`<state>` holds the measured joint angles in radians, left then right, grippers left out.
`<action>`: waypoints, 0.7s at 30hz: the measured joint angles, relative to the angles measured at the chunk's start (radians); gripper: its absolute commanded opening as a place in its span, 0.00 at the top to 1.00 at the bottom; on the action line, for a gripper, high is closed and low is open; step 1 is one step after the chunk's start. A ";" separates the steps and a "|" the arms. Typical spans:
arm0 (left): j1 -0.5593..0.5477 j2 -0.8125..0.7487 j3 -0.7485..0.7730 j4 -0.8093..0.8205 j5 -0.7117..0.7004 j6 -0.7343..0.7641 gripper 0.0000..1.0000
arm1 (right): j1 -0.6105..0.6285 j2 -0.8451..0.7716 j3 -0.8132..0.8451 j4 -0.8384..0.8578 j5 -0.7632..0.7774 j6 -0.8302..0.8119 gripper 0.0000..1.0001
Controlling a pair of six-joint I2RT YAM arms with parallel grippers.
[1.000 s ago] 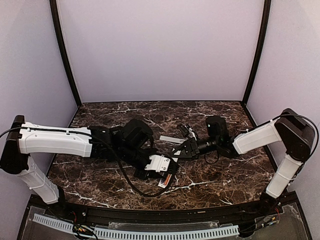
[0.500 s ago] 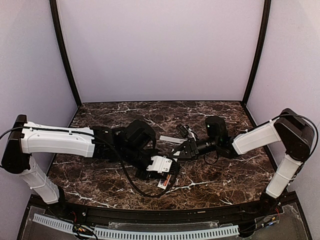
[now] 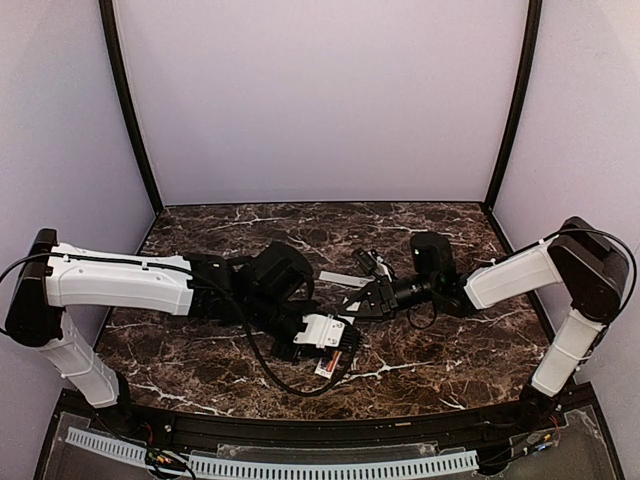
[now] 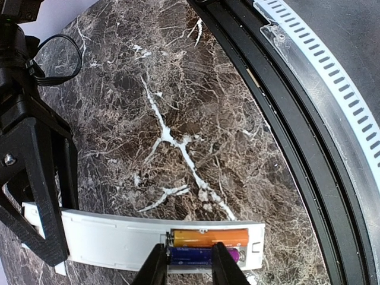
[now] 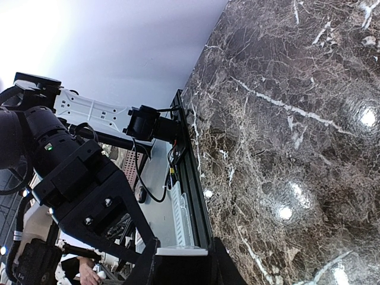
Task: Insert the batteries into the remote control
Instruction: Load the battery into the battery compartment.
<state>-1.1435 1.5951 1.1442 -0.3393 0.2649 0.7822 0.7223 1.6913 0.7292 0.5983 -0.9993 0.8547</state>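
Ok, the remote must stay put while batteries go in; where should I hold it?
Grip the remote control at its plain end, opposite the battery recess, coming from that end: the bar is slim and flat, leaving the recess clear.

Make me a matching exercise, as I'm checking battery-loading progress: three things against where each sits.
Things:
1 red-orange cylindrical battery
2 dark blue-purple cylindrical battery
3 slim white plastic remote control

Places:
A clamped at one end by the right gripper
B seated in the remote, clear of both grippers
C seated in the remote, showing between the left gripper fingertips

Pairs: 1-B; 2-C; 3-A
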 measured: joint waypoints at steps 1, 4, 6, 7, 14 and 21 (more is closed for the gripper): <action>0.000 0.000 0.000 0.000 -0.002 0.000 0.76 | 0.000 0.000 0.000 0.000 0.000 0.000 1.00; 0.000 0.000 0.000 0.000 -0.008 0.001 0.77 | 0.000 0.000 0.000 0.000 0.000 0.000 1.00; 0.000 0.000 0.000 0.000 -0.011 0.001 0.78 | 0.001 0.000 0.000 0.000 0.000 0.000 1.00; 0.000 0.000 0.000 -0.001 -0.012 0.001 0.78 | 0.002 0.000 0.000 0.000 0.000 0.000 1.00; 0.000 0.000 0.000 -0.002 -0.015 0.001 0.80 | 0.002 0.000 0.000 0.000 0.000 -0.001 1.00; -0.002 0.011 0.000 -0.001 -0.018 0.008 0.83 | 0.002 0.000 0.000 -0.011 0.005 -0.008 1.00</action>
<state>-1.1454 1.6058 1.1442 -0.3401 0.2466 0.7898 0.7246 1.6909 0.7296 0.5869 -0.9943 0.8467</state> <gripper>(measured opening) 0.184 0.211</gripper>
